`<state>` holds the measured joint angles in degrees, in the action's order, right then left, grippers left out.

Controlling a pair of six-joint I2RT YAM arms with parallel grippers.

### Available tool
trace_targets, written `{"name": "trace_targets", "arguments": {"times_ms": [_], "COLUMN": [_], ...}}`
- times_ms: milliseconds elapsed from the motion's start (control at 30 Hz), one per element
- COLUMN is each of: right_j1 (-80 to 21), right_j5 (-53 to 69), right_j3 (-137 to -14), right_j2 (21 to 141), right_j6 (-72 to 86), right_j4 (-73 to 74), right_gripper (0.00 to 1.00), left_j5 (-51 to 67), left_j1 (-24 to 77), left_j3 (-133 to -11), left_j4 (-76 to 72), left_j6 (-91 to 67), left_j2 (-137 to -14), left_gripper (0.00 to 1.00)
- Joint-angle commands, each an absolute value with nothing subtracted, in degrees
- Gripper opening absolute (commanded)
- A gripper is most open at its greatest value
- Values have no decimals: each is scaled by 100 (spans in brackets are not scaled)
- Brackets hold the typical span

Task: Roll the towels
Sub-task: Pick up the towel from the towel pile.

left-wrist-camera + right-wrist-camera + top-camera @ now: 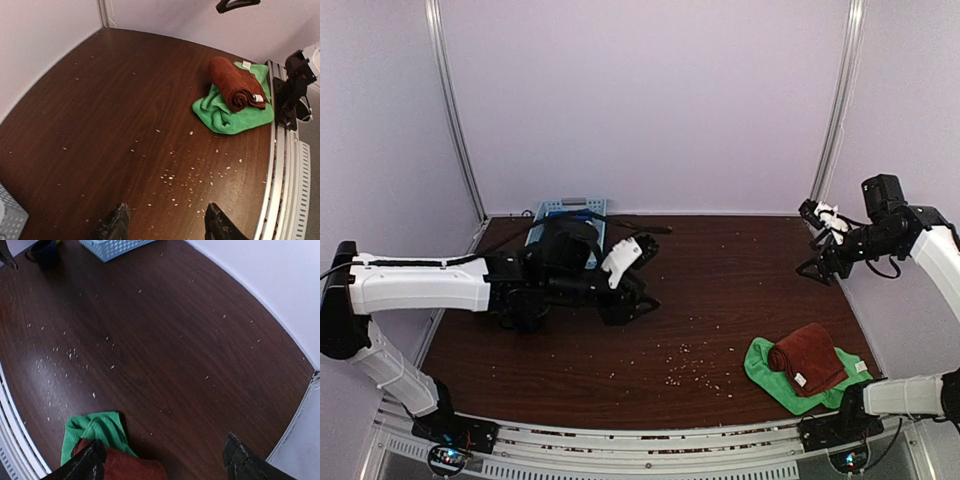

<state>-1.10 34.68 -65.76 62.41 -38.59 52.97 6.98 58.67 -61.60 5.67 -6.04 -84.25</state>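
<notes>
Rust towel [808,358] lay rolled on top of the green towel [767,372], which was flat and unrolled, at the desk's [740,270] near-right corner, just beside the front rail [650,445]. Crumbs [685,365] were scattered near-centre. Left gripper [167,225] hung over mid-left desk, jaws apart, nothing in them. Right gripper [162,460] was raised by the right wall [900,120], jaws wide, empty. Bare wood lay between the two. Blue basket [570,208] sat at the far edge, behind the left arm.
</notes>
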Motion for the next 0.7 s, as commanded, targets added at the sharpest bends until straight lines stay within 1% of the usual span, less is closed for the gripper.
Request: {"name": "trace_targets", "arguments": {"times_ms": [0, 100, 267, 400, 467, 567, 667], "right_j1": [-185, -228, -306, -333, -359, -369, -378], "right_j5": [3201, 2894, 2213, 1807, 1627, 1520, 1395], "right_j3": [-6280, -6037, -5585, -5258, -5151, -5118, -5008], "right_j2": [6239, 6276, 6349, 6383, 6433, 6616, 6703], "right_j6": [-5445, -6003, -6347, -6280, -6081, -5845, -5634], "right_j4": [6883, 7407, 7599, 7312, 7060, 6908, 6678], "right_gripper": [80, 74, 64, 62, 57, 52, 52], "left_j5": [827, 884, 932, 978, 957, 831, 756], "left_j1": [6260, 6431, 6528, 6530, 6530, 6530, 6530], "left_j3": [-6372, -6453, -6601, -6707, -6743, -6776, -6724], "left_j4": [372, 361, 350, 343, 350, 413, 456], "left_j6": [-408, -387, -352, -348, -334, -335, -374], "left_j2": [-8836, -9146, -9586, -9848, -9922, -9998, -10011], "left_gripper": [56, 60, 62, 62, 62, 62, 61]}}
